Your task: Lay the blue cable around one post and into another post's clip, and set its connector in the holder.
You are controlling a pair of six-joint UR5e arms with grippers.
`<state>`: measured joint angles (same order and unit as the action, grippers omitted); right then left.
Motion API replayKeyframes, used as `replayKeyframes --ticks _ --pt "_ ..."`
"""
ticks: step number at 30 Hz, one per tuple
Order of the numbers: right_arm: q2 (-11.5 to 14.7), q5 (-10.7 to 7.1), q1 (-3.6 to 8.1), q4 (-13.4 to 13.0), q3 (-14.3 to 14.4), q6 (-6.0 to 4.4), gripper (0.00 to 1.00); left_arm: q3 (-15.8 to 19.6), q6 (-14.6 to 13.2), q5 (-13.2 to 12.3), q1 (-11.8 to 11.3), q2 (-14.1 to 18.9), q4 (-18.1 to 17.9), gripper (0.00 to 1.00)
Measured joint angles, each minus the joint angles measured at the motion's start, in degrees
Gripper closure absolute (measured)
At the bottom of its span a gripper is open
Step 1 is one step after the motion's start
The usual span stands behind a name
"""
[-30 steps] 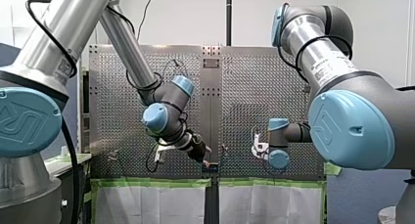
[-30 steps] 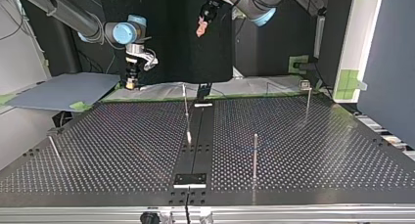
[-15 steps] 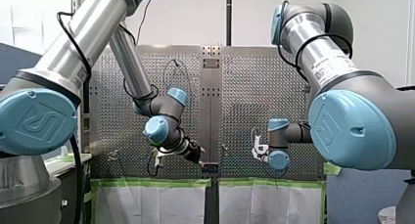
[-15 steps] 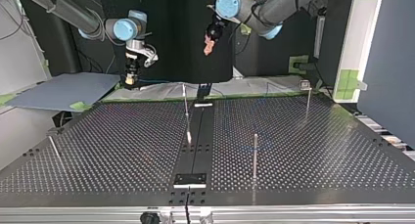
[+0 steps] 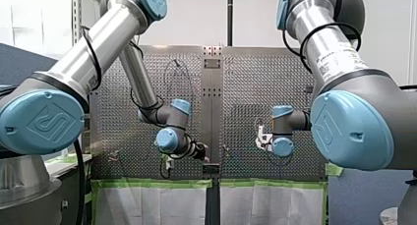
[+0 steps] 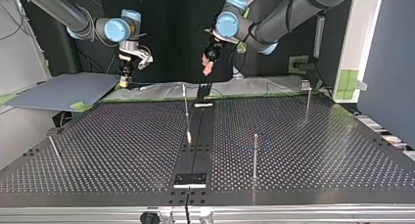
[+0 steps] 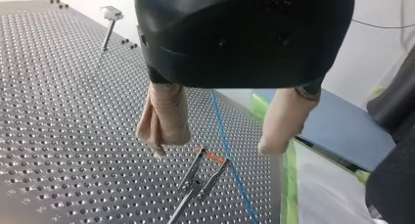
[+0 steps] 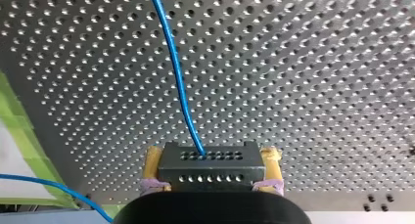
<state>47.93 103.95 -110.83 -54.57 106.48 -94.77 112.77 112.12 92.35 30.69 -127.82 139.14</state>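
Connector sits pinched between my right fingers to steer the blue cable; my left fingers hang spread above a post's clip, ready.

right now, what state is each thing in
left gripper: open, empty
right gripper: shut on connector
connector: held, cable plugged in
cable: loose, trailing from the connector over the table
clip: cable runs past its tip; caught or not, cannot tell
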Motion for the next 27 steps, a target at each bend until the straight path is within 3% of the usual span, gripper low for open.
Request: replayKeyframes --ticks 5,11,19,23,27 --pt "1.4 -1.06 0.18 1.9 0.0 0.00 1.00 -0.5 2.3 -0.3 0.9 -1.9 -2.5 0.00" --pt "1.7 -2.59 0.16 2.2 0.1 -0.09 1.00 -0.5 5.8 -2.8 1.8 -2.3 -6.0 0.00" --pt "1.7 -1.33 -0.03 3.3 1.3 0.07 1.00 -0.6 10.6 -2.8 2.1 -2.3 -10.8 0.00" --pt "1.7 -1.17 -0.99 4.2 1.7 0.44 1.00 -0.6 11.7 -2.6 2.1 -2.3 -12.7 0.00" --pt "1.8 -0.57 -3.07 4.7 1.9 0.73 1.00 -0.6 12.0 -1.9 2.1 -2.3 -15.0 0.00"
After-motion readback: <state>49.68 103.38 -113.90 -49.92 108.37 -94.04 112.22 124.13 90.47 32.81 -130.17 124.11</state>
